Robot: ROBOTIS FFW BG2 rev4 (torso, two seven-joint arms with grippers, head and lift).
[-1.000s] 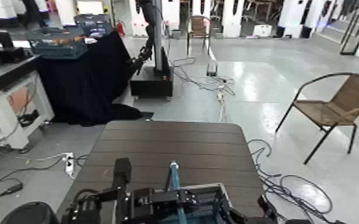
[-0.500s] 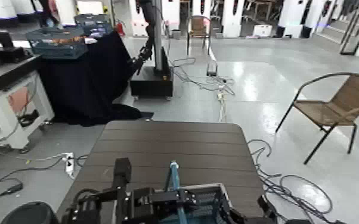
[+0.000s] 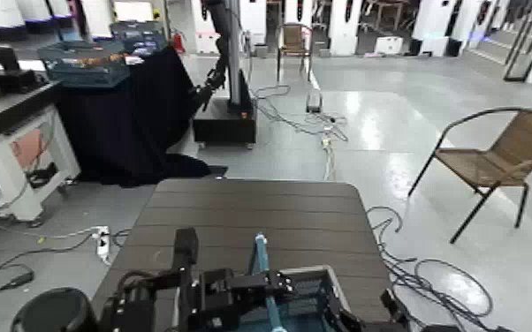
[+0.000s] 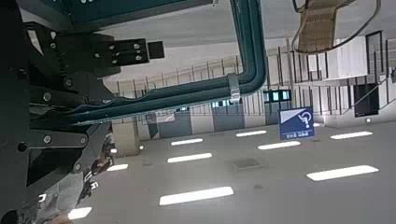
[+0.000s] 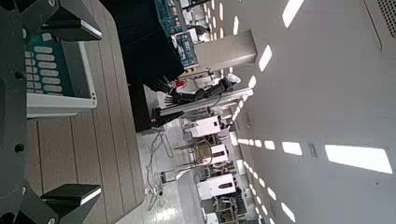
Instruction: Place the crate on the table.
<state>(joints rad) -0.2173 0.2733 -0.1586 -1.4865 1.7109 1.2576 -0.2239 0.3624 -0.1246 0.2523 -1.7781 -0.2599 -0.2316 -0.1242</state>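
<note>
The blue-grey crate (image 3: 315, 284) with its light blue bar handle (image 3: 264, 265) is at the near edge of the dark brown slatted table (image 3: 252, 207), low in the head view. My left gripper (image 3: 234, 287) is at the crate's left rim and looks shut on it; the left wrist view shows a blue-grey bar of the crate (image 4: 187, 91) running out from between its black fingers (image 4: 93, 56). My right gripper (image 3: 371, 316) is at the crate's right side. In the right wrist view its fingers (image 5: 70, 19) stand wide apart beside the lattice wall (image 5: 47, 70).
A wicker chair (image 3: 499, 150) stands to the right of the table. A black-draped table (image 3: 128, 115) with darker teal crates (image 3: 84, 62), a white-legged workbench (image 3: 4, 110) and another robot's base (image 3: 225, 119) stand beyond. Cables (image 3: 323, 124) lie on the floor.
The crate and my left arm have shifted slightly forward over the table's near edge. The right arm has barely moved.
</note>
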